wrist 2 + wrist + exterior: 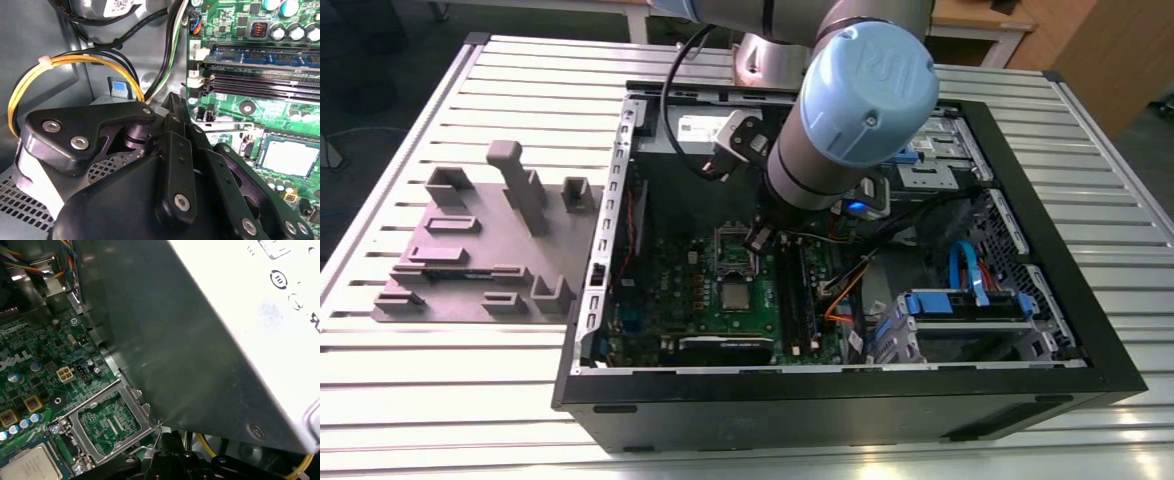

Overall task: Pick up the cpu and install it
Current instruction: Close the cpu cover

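"Exterior view first: where's your arm?"

"I have the arm reaching into the open computer case [854, 400]. The gripper [757, 240] is at the upper edge of the socket frame [727, 255], touching or just clear; I cannot tell which. The cpu [736, 297], a silver square, lies flat just beside the frame's foot. I judge it is seated in the socket."

"And the fingers?"

"Drawn together to a narrow tip, with nothing visible between them."

"What worries you?"

"The frame stands tilted open, and I judge a nudge could drop it onto the cpu. Some yellow wires [30, 80] also loop near the gripper and could snag."

"Which camera helps most?"

"Second wrist view gives the wires' whole loop. First wrist view gives the frame's open window. The exterior view adds a grey tray [467, 270], well apart from the frame."
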Available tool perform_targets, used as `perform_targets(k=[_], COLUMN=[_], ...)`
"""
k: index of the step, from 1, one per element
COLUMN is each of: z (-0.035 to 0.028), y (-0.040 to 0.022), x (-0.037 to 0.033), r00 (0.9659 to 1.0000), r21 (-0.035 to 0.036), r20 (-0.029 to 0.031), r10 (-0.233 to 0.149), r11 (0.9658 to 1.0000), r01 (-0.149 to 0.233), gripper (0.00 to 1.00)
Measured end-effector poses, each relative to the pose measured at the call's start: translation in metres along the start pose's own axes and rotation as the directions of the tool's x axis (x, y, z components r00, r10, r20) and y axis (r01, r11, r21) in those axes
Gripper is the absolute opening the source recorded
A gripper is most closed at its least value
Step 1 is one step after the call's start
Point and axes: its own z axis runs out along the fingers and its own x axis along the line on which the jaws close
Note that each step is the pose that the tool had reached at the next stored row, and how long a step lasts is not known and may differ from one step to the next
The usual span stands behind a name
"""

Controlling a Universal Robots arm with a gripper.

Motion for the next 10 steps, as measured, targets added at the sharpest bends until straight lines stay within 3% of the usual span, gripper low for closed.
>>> perform_targets(k=[10], z=[0.002], y=[-0.0001], x=[-0.0001], r00=[1.0], r21=[0.0016], r20=[-0.0024], r10=[0.0], r11=[1.0], r01=[0.0], gripper=[0.1])
